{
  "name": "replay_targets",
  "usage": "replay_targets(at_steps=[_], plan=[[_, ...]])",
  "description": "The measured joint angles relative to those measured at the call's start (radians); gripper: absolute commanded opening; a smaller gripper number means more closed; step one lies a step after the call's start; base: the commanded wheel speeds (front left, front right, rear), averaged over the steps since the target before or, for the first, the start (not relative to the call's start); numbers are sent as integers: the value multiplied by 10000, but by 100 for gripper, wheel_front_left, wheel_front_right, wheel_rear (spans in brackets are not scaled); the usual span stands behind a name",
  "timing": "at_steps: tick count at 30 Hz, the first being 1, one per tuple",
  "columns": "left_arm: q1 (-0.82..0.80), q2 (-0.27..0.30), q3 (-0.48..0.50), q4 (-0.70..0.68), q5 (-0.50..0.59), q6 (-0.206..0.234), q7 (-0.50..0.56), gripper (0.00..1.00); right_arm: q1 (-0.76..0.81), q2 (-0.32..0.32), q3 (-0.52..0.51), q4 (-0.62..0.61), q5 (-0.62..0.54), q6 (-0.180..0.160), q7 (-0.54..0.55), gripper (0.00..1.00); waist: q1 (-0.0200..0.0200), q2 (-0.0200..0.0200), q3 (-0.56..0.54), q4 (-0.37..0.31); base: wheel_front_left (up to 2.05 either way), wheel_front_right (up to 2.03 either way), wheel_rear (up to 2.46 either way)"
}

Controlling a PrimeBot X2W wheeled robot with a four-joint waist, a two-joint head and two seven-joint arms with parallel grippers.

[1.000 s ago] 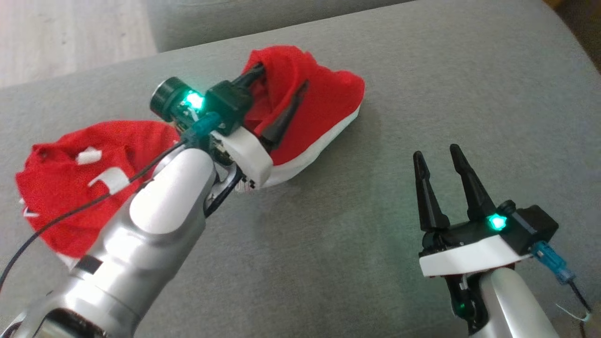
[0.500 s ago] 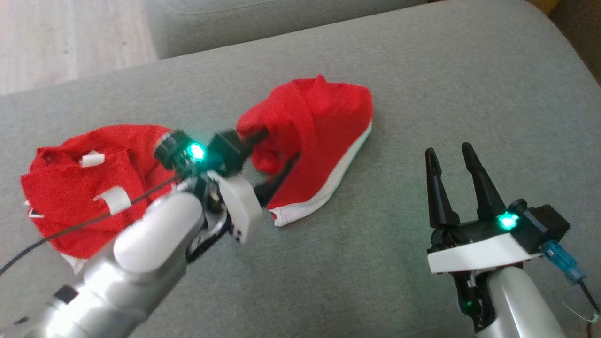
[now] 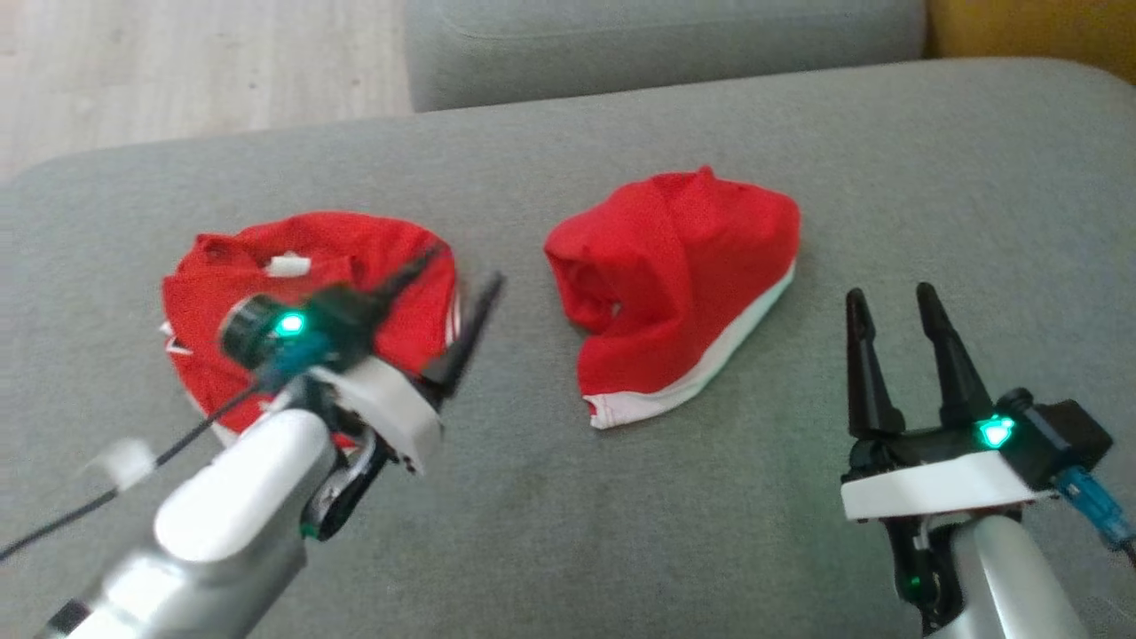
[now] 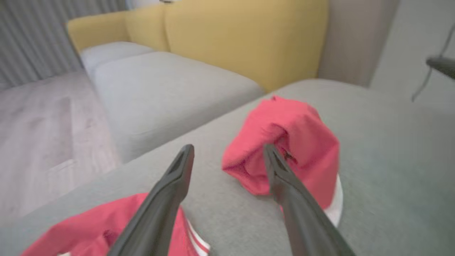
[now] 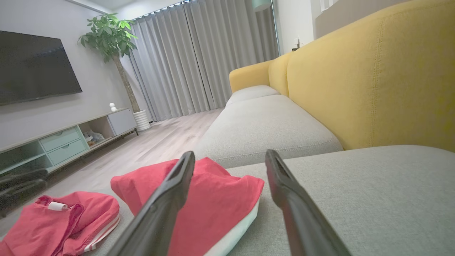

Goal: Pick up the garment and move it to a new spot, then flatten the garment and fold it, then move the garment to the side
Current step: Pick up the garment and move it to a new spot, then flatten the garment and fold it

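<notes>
Far left, on the grey sofa cushion (image 3: 621, 532): garment (image 3: 293, 248), crumpled in a heap, white tag up, striped trim toward centre. Likely to come up as a bunched wad if pinched through several layers, making flattening harder; solid cloth unlikely to snag on a pointed tip. Over its right edge in the head view, contact unclear: left gripper (image 3: 469, 264), fingers spread wide, nothing between them, aimed past the heap toward the neighbouring piece; dark cable (image 3: 195, 430) trailing beside the cloth, apt to catch it. Centre: other red cloth (image 3: 683, 266), plain white edging, near the garment but apart; same colour, so easily grabbed by mistake. Right: right gripper (image 3: 889, 293), fingers spread, empty, well apart from both pieces; poorly placed to pin a corner.
</notes>
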State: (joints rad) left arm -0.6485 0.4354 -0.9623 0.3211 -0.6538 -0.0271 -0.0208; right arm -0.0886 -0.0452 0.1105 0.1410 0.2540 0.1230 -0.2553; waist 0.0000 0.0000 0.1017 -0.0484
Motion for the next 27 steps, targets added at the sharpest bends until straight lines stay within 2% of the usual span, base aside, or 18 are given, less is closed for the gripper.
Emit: replay_targets(at_steps=[6,9,12,15,18,27], plan=[[986,25,1415,-368,-495,1586,-1778,100,205,0,-328,-36,-13,0,0,100,0,0,-229,558,0,0,0],[1765,-8,2050,-610,-508,2311,-2207,100,407,0,-424,-42,-217,0,0,100,0,0,-318,797,0,0,0],[2767,-144,2591,-903,-362,2794,-2288,100,541,2,-489,-42,-347,0,0,100,-1,0,-375,967,0,0,0],[3888,-717,3628,-1496,203,3183,-2295,100,592,4,-489,-42,-441,2,0,100,0,0,-356,1017,0,0,0],[4747,-1354,4391,-1831,867,3127,-2313,100,601,4,-516,-44,-476,0,0,100,0,0,-319,1028,0,0,0],[5162,-2389,5781,-1605,2387,1808,-2314,100,630,4,-573,-36,-871,0,0,100,0,0,-269,1237,0,0,0]])
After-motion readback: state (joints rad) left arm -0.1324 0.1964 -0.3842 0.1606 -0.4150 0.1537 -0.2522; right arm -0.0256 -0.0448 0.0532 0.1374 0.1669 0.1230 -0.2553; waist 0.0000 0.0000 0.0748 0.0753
